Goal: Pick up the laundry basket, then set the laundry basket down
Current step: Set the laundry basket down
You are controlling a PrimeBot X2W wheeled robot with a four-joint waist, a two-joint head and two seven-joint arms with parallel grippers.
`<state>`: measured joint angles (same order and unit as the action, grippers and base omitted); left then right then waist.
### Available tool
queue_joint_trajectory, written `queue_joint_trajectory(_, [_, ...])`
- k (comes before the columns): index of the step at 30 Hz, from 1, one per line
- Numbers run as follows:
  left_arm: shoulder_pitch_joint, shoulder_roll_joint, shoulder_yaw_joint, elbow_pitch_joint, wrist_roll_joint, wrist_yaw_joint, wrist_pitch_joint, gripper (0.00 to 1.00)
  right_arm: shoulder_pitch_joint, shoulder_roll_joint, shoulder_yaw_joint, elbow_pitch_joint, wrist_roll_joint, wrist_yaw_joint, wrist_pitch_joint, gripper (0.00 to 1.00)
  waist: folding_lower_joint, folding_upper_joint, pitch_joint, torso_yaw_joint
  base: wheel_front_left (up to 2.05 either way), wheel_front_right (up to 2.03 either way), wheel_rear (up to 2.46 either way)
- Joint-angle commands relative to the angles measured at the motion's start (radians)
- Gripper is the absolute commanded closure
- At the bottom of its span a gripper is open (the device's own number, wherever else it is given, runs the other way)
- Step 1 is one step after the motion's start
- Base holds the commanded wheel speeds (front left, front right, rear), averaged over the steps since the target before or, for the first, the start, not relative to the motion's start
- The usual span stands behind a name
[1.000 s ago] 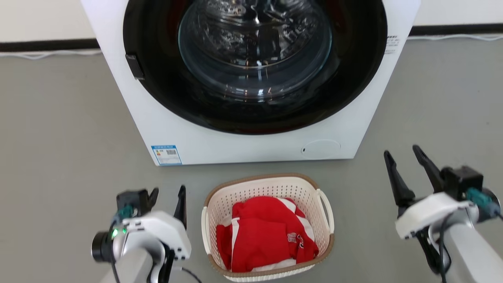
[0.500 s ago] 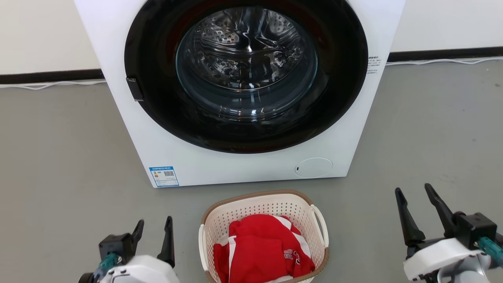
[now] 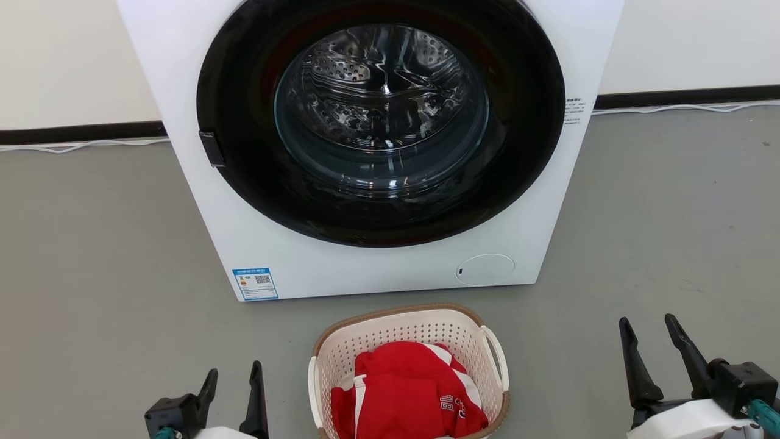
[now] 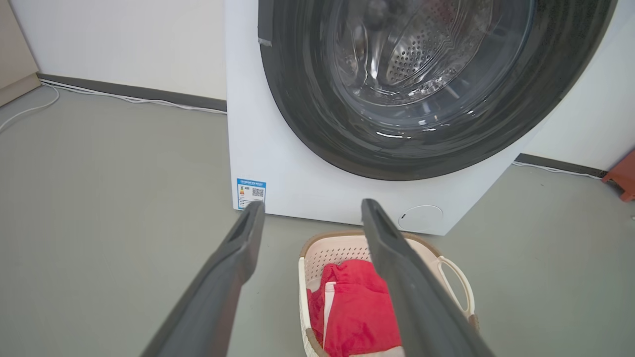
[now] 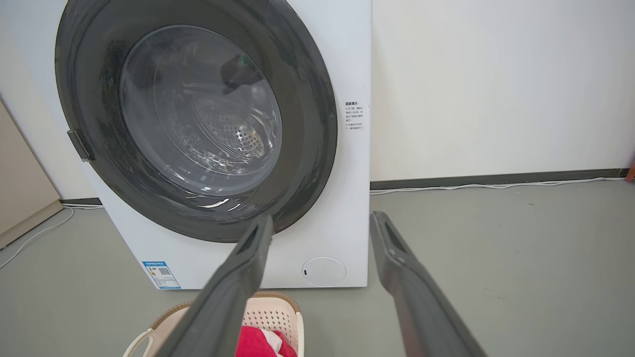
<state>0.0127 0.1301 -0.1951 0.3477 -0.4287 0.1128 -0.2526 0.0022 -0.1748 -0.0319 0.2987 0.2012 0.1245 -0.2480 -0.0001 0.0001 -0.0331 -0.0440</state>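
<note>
Head view: our left gripper (image 3: 234,367) and right gripper (image 3: 646,322) flank the laundry basket (image 3: 390,332), fingers released and empty, pointing forward; red clothing (image 3: 408,396) lies inside the basket.

My head camera looks down at the washer (image 3: 378,277); both wrist cameras face it from lower, perhaps nearer; all share its door (image 3: 381,116) and the laundry basket (image 3: 396,332).

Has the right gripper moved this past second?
Yes. In the head view the right gripper had its tips level with the bottom edge of the washer; now they sit below it, nearer the robot.
</note>
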Motion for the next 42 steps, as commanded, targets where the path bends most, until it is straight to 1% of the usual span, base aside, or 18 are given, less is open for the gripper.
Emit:
queue_joint_trajectory(1, [-0.019,0.005,0.040,-0.029,0.009,-0.009,-0.009,0.00,-0.008,-0.011,0.016,-0.030,-0.011,0.006,-0.014,0.00,0.0001,-0.0001,-0.001,0.000,0.00,0.00,0.00])
queue_joint_trajectory(16, [-0.014,-0.021,0.074,-0.017,0.044,-0.025,-0.009,0.00,-0.004,-0.008,0.020,-0.022,-0.014,0.006,-0.014,0.00,0.0001,-0.0001,-0.002,0.012,0.00,0.00,0.00])
queue_joint_trajectory(27, [-0.015,-0.027,0.084,-0.004,0.049,-0.018,-0.006,0.00,-0.008,-0.007,0.029,-0.023,-0.009,0.006,-0.014,0.00,0.0001,-0.0001,0.010,0.007,0.00,0.00,0.00])
queue_joint_trajectory(33, [-0.043,-0.030,0.074,0.028,0.045,-0.006,0.026,0.00,-0.015,-0.011,0.038,-0.030,-0.004,0.006,-0.014,0.00,0.0001,-0.0001,0.040,-0.017,0.00,0.00,0.00])
queue_joint_trajectory(38, [-0.097,-0.034,0.056,0.075,0.049,0.007,0.072,0.00,-0.028,-0.014,0.050,-0.049,0.004,0.006,-0.014,0.00,0.0001,-0.0001,0.088,-0.045,0.00,0.00,0.00])
queue_joint_trajectory(42, [-0.162,-0.042,0.049,0.150,0.030,0.001,0.117,0.00,-0.049,-0.019,0.061,-0.066,0.014,0.006,-0.014,0.00,0.0001,-0.0001,0.138,-0.074,0.00,0.00,0.00])
